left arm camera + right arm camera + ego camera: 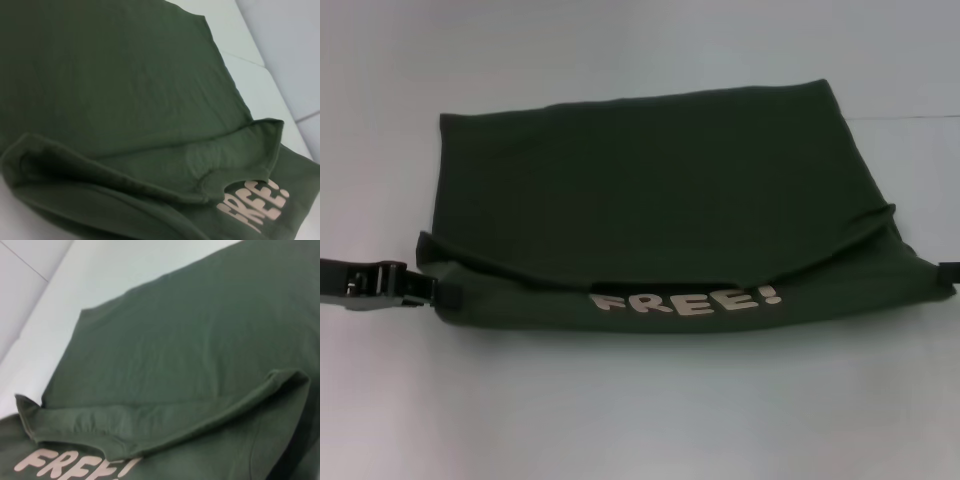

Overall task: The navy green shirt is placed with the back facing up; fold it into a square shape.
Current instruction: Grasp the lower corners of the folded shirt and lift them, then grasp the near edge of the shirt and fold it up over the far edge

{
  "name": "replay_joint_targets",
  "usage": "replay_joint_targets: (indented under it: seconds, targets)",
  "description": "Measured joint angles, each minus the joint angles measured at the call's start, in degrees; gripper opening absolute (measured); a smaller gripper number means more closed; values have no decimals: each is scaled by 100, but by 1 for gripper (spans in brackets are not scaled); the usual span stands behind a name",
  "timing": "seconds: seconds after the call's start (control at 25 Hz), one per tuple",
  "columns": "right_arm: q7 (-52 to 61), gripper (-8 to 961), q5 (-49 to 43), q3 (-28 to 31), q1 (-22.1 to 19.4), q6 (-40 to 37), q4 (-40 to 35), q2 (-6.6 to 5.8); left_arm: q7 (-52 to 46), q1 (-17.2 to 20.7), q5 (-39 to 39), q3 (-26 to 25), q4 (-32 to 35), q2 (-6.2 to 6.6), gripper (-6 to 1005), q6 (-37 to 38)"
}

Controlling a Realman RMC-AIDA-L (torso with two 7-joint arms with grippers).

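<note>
1. Two folds at least look done, I'd say: the navy green shirt [665, 200] is a wide block, its near side held up off the table [640, 420], a "FREE!" print [688, 301] peeking out along its near edge.
2. Left end effector [445, 292] sits at the shirt's near-left corner; it's gripping the cloth. Right end effector [950, 268] barely shows at the opposite corner.
3. Left to do, probably: folding it into a square.
4. No containers visible.

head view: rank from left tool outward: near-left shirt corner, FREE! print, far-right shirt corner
From the left tool, at the left edge of the table:
1. Near-left corner of the shirt, right beside it.
2. FREE! print, along the near edge, right of middle.
3. Far-right corner, diagonally across.
</note>
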Motion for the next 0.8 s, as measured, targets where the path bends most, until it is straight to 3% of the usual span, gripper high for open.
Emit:
replay_joint_targets:
  seconds: [0.24,0.44,0.6,0.8]
  targets:
    - [-190,24,400,197,-394,-367,-47,-30,-9,7,39,-97,58,47,49,473]
    - [-274,24,684,276,-436,-327,-10,-53,-25,-95,-106,-601,25,120,49,388]
    - [-290,24,1043,409,-308,-78,2,-79,-120,-169,-460,-891,-2,141,49,-115]
    - [-301,23,1214,393,181,751,154,-55,-70,-256,-1080,-820,-261,75,48,-1154]
